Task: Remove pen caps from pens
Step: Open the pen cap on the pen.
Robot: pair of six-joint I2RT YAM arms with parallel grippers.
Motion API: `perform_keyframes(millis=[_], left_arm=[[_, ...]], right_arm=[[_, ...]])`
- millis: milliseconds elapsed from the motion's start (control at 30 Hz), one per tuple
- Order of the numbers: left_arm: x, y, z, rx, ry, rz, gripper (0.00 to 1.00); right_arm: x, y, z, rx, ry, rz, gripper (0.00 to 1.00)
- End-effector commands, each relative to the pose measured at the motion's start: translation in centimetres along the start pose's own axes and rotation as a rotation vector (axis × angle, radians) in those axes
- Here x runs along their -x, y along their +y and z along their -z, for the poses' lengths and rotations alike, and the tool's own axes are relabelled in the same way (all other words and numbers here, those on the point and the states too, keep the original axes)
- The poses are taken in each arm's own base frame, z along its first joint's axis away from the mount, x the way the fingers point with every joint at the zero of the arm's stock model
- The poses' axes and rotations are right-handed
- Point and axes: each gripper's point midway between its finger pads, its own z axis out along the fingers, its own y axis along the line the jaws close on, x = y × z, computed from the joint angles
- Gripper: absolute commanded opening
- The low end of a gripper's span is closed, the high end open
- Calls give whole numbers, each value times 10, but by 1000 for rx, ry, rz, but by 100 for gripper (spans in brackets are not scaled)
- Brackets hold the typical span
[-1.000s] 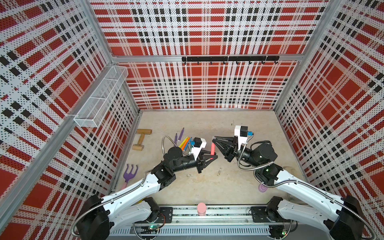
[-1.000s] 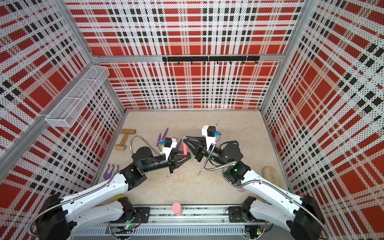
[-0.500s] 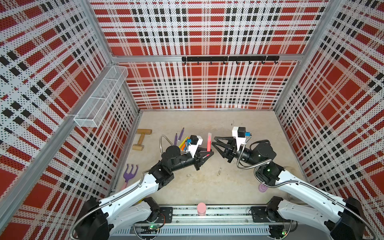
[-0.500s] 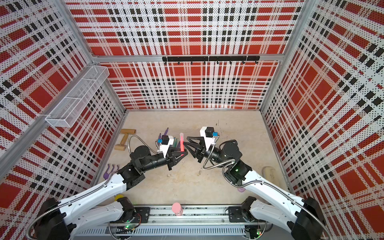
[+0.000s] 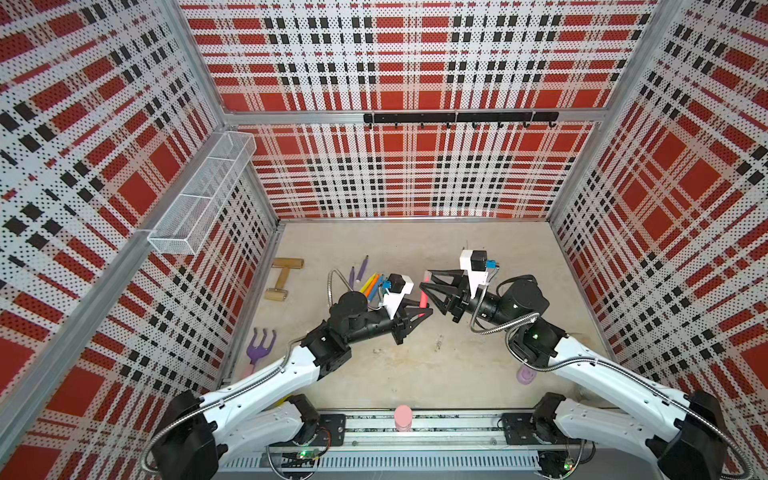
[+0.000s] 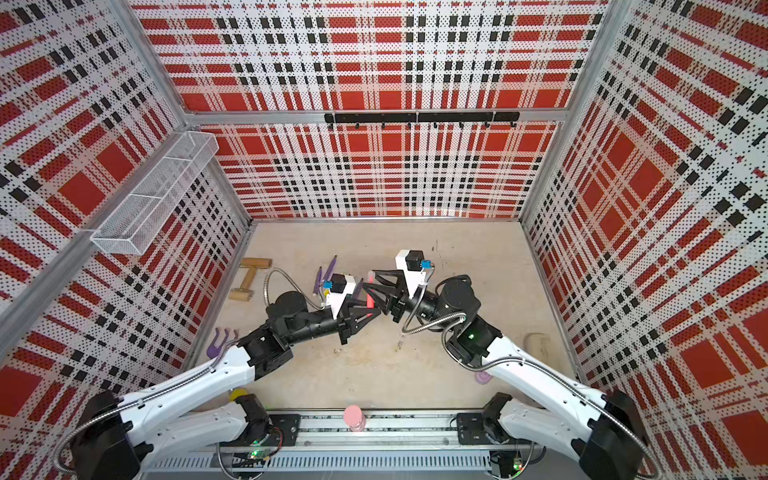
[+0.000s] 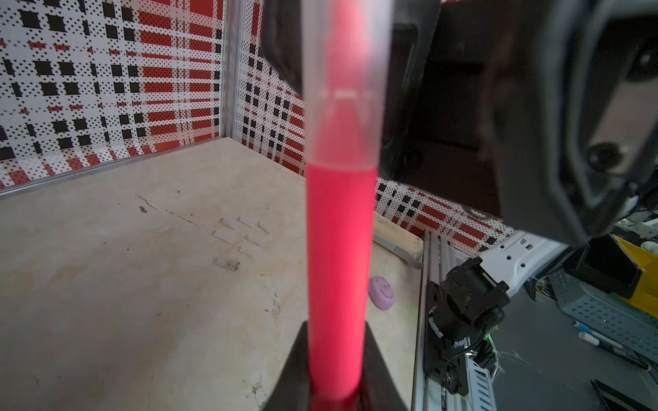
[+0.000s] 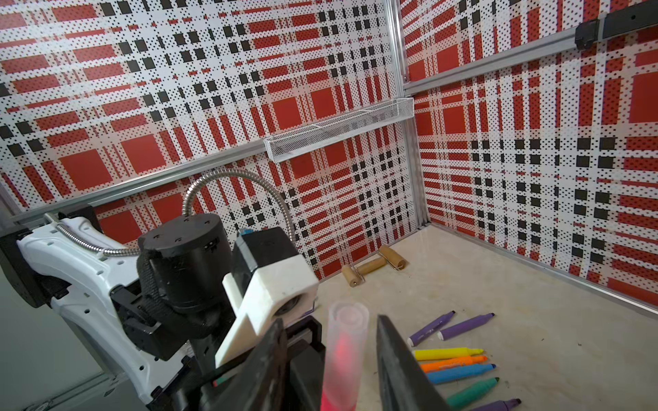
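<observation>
**Cap-pulling step, grasp on the cap not yet made.** The pink-red pen [image 5: 423, 299] is clenched by its lower barrel in the left claw [image 5: 420, 313] and is held clear of the table [image 5: 415, 374]. Its pale cap [image 8: 347, 334] is seated on the upper end. The cap stands between the parted jaws of the right claw [image 8: 329, 319], with a gap on either side, and nothing is grasped by that claw.

The pen's long axis is set steeply upright, crosswise to the fingers of both claws. The capped end points up and the plug end is hidden below the left claw's grip. The exact lean cannot be read.

For the next move, the right jaws would need to be closed squarely on the cap and drawn along the pen's axis against a fixed barrel. A sideways pull is judged likely to twist the pen in the grip.

Uncapped pens [image 8: 459, 363] are laid near the left claw, on its side away from the right claw. Loose caps [image 7: 242, 235] are laid on the table beneath the right claw.
</observation>
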Motion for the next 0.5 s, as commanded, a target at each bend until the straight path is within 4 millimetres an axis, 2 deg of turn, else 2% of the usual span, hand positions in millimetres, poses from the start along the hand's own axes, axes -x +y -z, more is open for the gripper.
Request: perform_keyframes(millis=[0, 100, 233, 333, 467], left_arm=[[14, -5, -2, -8, -20, -35, 0], [15, -6, -3, -5, -21, -39, 0], [16, -5, -3, 1, -23, -41, 0], [13, -3, -4, 8, -16, -42, 0], [-6, 5, -9, 24, 32, -22, 0]], right_arm=[[14, 4, -2, 14, -28, 28, 38], [13, 4, -2, 14, -22, 31, 26], [14, 8, 0, 31, -23, 49, 2], [19, 3, 3, -4, -32, 55, 0], [30, 1, 8, -21, -54, 65, 0]])
